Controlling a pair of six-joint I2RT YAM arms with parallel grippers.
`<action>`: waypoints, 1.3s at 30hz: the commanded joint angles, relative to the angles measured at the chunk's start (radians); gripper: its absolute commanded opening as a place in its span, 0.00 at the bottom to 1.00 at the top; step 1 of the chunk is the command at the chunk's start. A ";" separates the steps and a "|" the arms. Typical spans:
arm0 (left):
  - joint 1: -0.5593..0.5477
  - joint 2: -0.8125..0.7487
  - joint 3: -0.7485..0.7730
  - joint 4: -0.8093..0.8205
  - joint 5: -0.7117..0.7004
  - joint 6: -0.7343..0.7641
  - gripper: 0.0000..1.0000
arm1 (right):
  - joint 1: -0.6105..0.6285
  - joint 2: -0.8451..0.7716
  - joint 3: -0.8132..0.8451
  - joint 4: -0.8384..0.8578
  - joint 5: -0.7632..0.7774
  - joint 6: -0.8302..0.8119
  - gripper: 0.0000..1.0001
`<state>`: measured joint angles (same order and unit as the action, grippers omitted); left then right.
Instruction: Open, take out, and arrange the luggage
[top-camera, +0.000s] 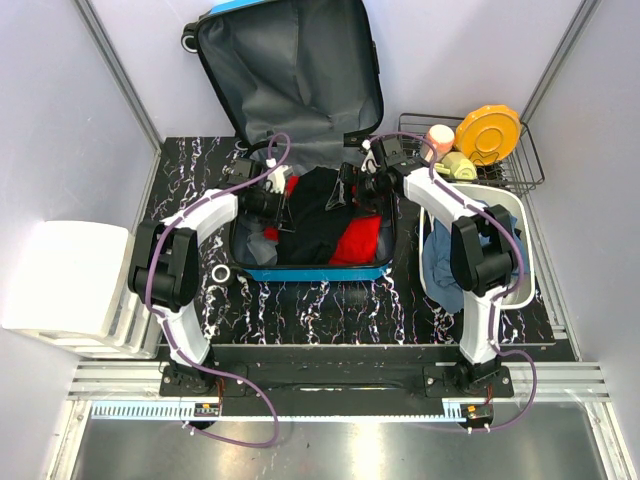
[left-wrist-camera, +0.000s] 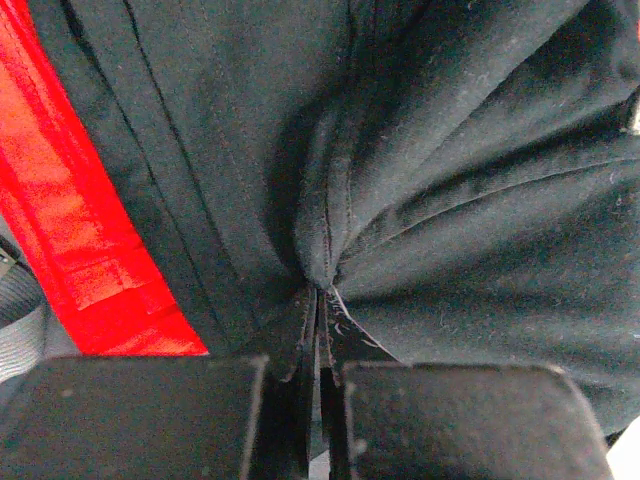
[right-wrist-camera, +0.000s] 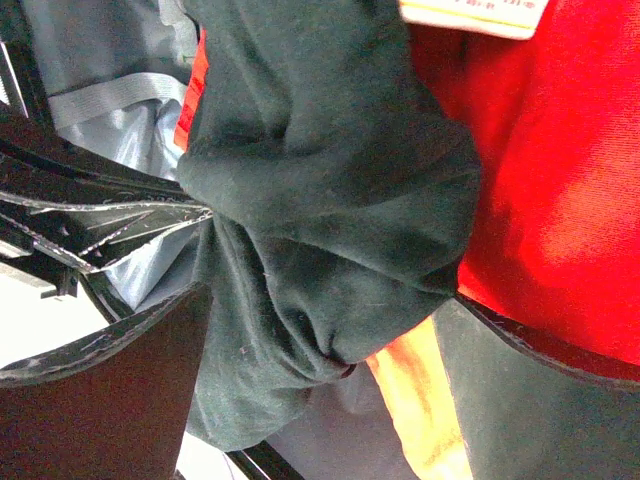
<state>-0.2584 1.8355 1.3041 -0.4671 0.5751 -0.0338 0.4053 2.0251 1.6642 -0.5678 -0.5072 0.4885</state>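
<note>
luggage (top-camera: 290, 75): open, upper centre of the top view, lid raised at the back, base on the black marbled surface (top-camera: 330, 310), clothes inside | left claw (left-wrist-camera: 318, 375): pressed together, pinching a fold of black cloth (left-wrist-camera: 450, 150) | right claw (right-wrist-camera: 325, 330): spread wide, black cloth bunched between its sides | red cloth (top-camera: 358, 240): lower right of the base

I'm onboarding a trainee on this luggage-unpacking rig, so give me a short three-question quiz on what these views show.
1. True or false: the blue suitcase has its lid shut.
2. Whose jaws are pinched shut on the black garment? A the left arm's; B the right arm's; C neither.
3. Fill in: the white bin beside the wire basket holds a ___ garment.
Key: 1 false, it stands open; 2 A; 3 blue garment.
</note>
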 joint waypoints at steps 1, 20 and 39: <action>0.011 -0.041 -0.038 0.012 -0.044 0.026 0.00 | 0.006 0.018 0.051 0.026 0.016 0.038 1.00; 0.019 -0.111 -0.019 -0.041 0.009 0.130 0.43 | 0.049 0.092 0.230 0.101 -0.016 -0.108 0.20; 0.065 -0.392 0.099 -0.131 0.077 0.224 0.99 | -0.138 -0.725 -0.066 -0.065 -0.165 -0.697 0.00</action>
<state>-0.1932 1.4521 1.3575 -0.5873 0.6022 0.1440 0.2901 1.4773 1.6299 -0.5327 -0.6575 -0.0151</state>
